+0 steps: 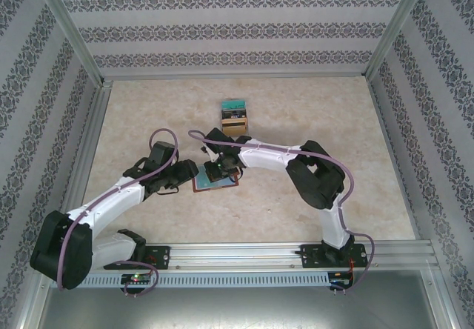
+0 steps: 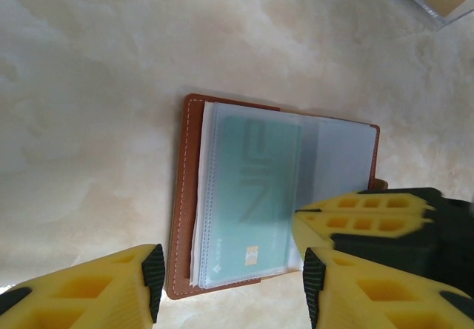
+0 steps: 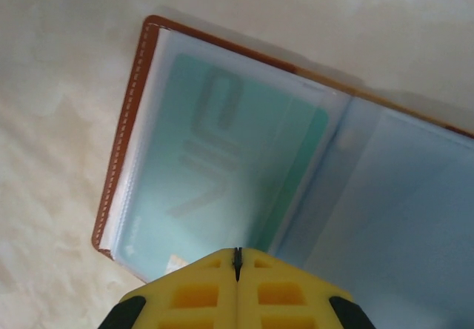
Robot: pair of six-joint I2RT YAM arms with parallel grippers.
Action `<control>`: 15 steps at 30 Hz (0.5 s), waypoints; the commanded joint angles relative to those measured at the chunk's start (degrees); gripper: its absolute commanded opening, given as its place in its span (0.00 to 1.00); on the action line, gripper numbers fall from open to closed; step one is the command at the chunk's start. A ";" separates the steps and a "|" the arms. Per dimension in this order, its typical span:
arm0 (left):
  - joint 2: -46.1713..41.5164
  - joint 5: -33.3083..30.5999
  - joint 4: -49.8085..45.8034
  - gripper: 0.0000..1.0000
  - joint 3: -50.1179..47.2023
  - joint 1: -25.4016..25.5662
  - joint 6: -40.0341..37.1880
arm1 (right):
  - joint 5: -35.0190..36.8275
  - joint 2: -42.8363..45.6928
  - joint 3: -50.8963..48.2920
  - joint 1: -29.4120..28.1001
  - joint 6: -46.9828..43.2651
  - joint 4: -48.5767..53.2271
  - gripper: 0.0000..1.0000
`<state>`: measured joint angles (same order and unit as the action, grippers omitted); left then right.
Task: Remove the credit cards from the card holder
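- Brown leather card holder [image 1: 215,184] lies open and flat on the pale, stone-look table [image 1: 333,121]. In the top view it is just below the middle of the frame, between the two arms.
- In the left wrist view the card holder [image 2: 183,195] is in the middle of the frame. Its brown edge is on the left and its see-through pages are on the right.
- A green card [image 2: 255,188] is tucked inside the top clear pocket. A small gold chip shows near its bottom edge.
- The left gripper [image 2: 233,288] is at the bottom of that frame with its yellow fingers wide apart. The bottom edge of the card holder shows in the gap between them. I cannot tell if they touch it.
- The right gripper [image 2: 307,214] is on the right side of the same frame. Its tip is on the pages, just beside the green card.
- In the right wrist view the right gripper [image 3: 237,258] is at the bottom middle, with its fingers pressed tight together. The tip is at the lower part of the green card's [image 3: 222,166] right edge. I cannot tell if it pinches the card.
- A small stack [image 1: 235,118], teal on top and tan below, stands on the table above the card holder in the top view, apart from it.
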<state>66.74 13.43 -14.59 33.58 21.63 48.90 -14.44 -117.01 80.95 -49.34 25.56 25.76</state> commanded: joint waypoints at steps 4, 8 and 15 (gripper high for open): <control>-1.08 0.28 -1.41 0.55 -0.27 -0.62 0.79 | -0.13 -0.49 1.24 0.56 -0.23 1.73 0.00; -0.85 0.48 -1.12 0.55 -0.36 -0.54 0.95 | -0.83 -1.24 0.76 0.72 -0.38 1.58 0.00; -0.30 1.13 -0.64 0.55 -0.36 -0.60 0.93 | -0.73 -2.44 -0.38 0.74 -0.36 1.20 0.00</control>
<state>66.48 13.63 -14.61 33.58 21.63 49.17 -14.52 -117.95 80.99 -49.23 25.54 26.35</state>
